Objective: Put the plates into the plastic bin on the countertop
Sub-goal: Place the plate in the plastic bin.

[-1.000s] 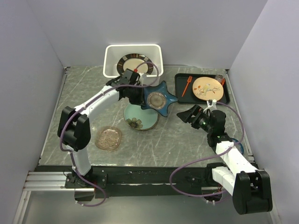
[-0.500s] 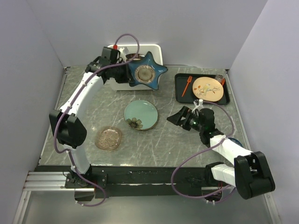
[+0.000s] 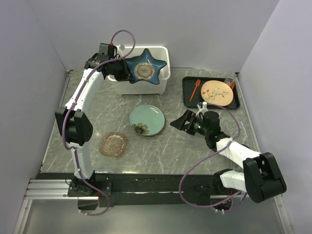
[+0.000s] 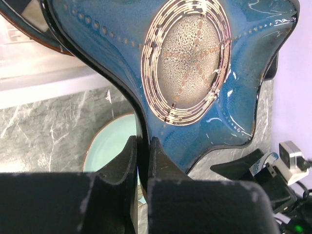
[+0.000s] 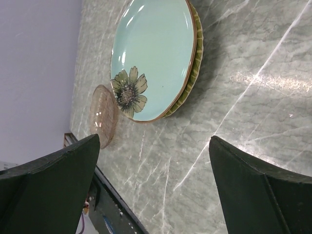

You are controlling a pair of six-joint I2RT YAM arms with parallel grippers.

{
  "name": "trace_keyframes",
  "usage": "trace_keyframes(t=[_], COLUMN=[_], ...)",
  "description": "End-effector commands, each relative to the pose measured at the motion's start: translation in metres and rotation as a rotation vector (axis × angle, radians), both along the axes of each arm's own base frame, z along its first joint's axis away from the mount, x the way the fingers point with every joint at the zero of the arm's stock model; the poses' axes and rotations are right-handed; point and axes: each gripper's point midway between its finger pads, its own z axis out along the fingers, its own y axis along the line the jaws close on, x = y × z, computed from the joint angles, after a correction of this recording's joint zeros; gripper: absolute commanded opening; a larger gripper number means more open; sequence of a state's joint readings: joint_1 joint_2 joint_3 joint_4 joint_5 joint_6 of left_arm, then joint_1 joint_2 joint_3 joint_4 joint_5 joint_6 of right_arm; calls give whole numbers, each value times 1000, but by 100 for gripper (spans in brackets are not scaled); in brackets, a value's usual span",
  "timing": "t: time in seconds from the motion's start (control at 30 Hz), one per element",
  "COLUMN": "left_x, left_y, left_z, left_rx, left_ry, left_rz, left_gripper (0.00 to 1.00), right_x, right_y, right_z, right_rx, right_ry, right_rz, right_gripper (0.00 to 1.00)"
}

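The left gripper, pinching the blue star-shaped plate, has carried it to upper centre, apparently above the plastic bin. Release is due. The right gripper is spread.

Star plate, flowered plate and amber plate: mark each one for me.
blue star plate (image 3: 143,71): top external view, on its round patterned centre.
flowered plate (image 3: 148,118): top external view, on its plain pale green middle.
amber plate (image 3: 113,144): top external view, on its centre.
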State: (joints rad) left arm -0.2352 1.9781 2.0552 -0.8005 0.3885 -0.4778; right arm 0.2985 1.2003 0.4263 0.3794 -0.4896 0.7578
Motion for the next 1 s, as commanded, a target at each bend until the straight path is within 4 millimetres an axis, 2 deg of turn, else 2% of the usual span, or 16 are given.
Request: trace_keyframes(t=[0.0, 0.07, 0.1, 0.17, 0.23, 0.27, 0.37, 0.67, 0.97], left_x=[17, 21, 25, 29, 35, 38, 47, 70, 92], left_y=[-14, -14, -14, -14, -15, -14, -11, 1, -2], left_z=[83, 89, 83, 88, 77, 81, 75, 78, 62], left_rx=[-133, -138, -137, -151, -150, -154, -169, -219, -248], left_ry=[-216, -224, -207, -214, -182, -192, -192, -226, -227], left_rz=[-41, -36, -38, -34, -33, -33, -18, 47, 86], left_gripper=[1, 1, 1, 1, 1, 1, 1, 1, 1], right_x=[10, 8, 7, 5, 2, 2, 1, -1, -3], right_y=[7, 8, 9, 11, 14, 14, 16, 20, 20], right_z=[28, 29, 29, 30, 30, 29, 28, 32, 30], right_rx=[16, 19, 28, 43, 49, 46, 39, 32, 30], right_ry=[-84, -83, -79, -82, -77, -74, -68, -68, -64], right_rz=[8, 13, 16, 27, 32, 33, 44, 66, 64], right_gripper=[100, 100, 100, 100, 100, 100, 100, 100, 100])
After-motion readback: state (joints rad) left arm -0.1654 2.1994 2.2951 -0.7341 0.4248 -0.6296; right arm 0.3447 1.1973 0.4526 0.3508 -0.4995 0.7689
